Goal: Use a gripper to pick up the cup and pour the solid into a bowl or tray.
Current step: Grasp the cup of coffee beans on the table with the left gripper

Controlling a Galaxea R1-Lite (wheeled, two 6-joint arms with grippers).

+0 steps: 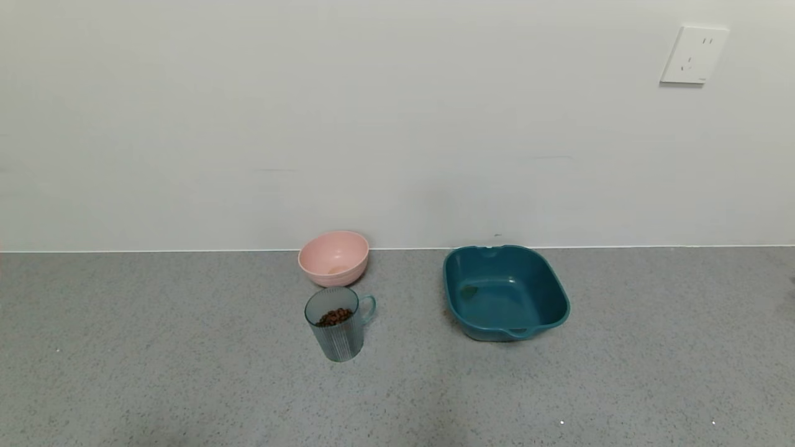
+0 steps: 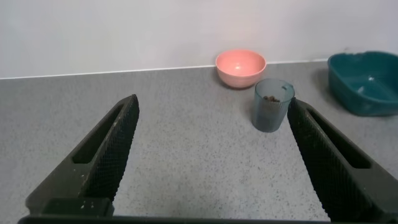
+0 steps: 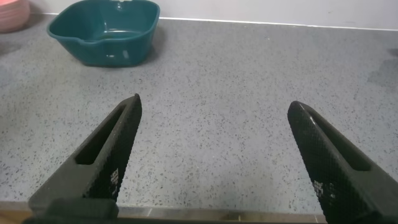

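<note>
The translucent blue-grey ribbed cup stands upright on the grey counter, its handle toward the teal basin. Dark brown pellets lie inside it. The pale pink bowl sits just behind the cup, against the wall. Neither arm shows in the head view. In the left wrist view my left gripper is open and empty, well short of the cup and the bowl. In the right wrist view my right gripper is open and empty over bare counter, with a sliver of the pink bowl at the picture's edge.
A larger teal squarish basin stands to the right of the cup, near the wall; it also shows in the left wrist view and the right wrist view. A white wall socket is high on the right. The counter's front edge lies under my right gripper.
</note>
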